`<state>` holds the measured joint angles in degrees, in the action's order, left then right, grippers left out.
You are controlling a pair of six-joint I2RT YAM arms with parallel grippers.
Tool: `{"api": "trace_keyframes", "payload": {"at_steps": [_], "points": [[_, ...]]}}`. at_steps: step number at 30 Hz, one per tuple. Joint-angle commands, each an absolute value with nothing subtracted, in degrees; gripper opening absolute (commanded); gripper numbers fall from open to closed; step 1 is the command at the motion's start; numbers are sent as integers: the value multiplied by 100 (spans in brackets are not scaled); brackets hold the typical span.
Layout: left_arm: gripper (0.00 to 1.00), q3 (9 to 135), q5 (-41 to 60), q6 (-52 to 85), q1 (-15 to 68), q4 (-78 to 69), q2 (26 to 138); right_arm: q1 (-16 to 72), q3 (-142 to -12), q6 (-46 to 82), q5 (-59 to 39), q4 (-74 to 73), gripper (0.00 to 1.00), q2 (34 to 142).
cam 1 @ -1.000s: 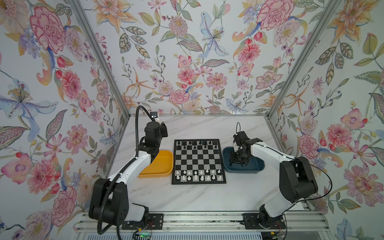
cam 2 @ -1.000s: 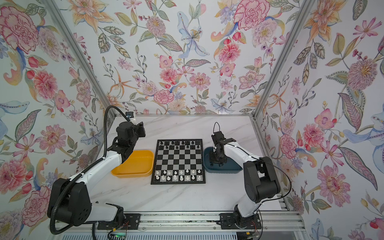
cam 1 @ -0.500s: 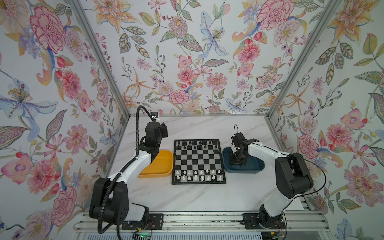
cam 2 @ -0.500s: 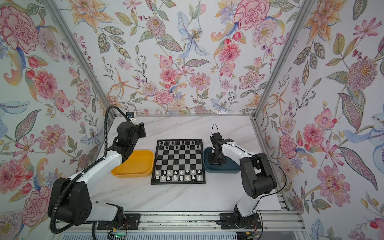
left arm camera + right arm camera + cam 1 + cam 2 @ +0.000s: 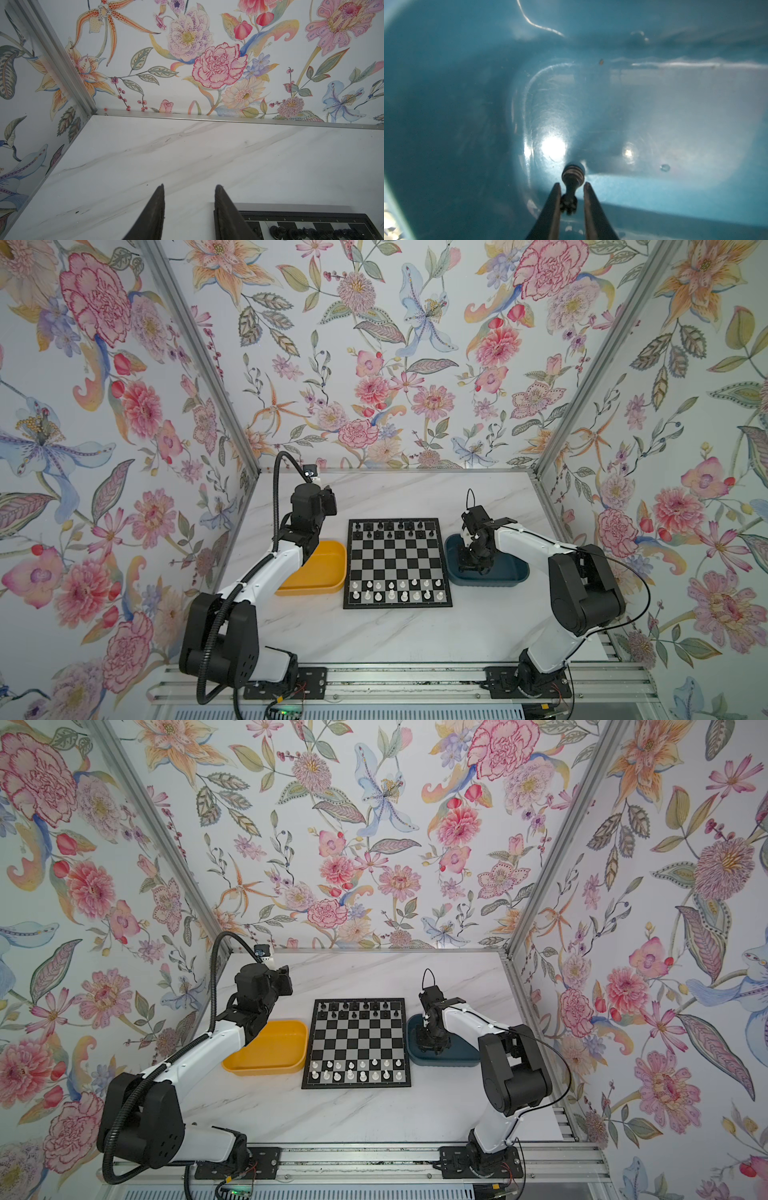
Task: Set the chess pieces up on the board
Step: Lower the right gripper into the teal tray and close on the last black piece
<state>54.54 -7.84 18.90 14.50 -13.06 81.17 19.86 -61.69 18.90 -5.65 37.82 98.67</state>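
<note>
Only the right wrist view looks inside the dark blue tray (image 5: 654, 108), where the right gripper (image 5: 572, 185) narrowly brackets 1 black chess piece (image 5: 572, 173), though whether it pinches the piece I cannot tell; in both top views the right arm (image 5: 528, 541) hides this. That tray sits at 3 o'clock of the board (image 5: 397, 562), the yellow tray (image 5: 328, 572) at 9 o'clock, partly behind the left arm (image 5: 266, 572), whose left gripper (image 5: 189, 187) stands released, jaws apart. Black pieces (image 5: 390, 529) line the board's 12 o'clock edge, white pieces (image 5: 395, 590) its 6 o'clock edge.
</note>
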Motion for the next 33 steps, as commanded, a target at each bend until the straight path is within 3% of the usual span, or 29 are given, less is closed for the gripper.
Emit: {"api": "trace_keyframes", "payload": {"at_steps": [1,9,33], "points": [[41,5643,-746,1964,1380,-1281,8165,2013,-6148,1864,-639,3822,16,10002],[41,5661,-707,1959,1379,-1257,8200,2017,-6313,1821,-517,4033,9,9987],[41,5618,-634,1973,1378,-1266,8148,2008,-7229,1580,-325,5030,7,9836]]}}
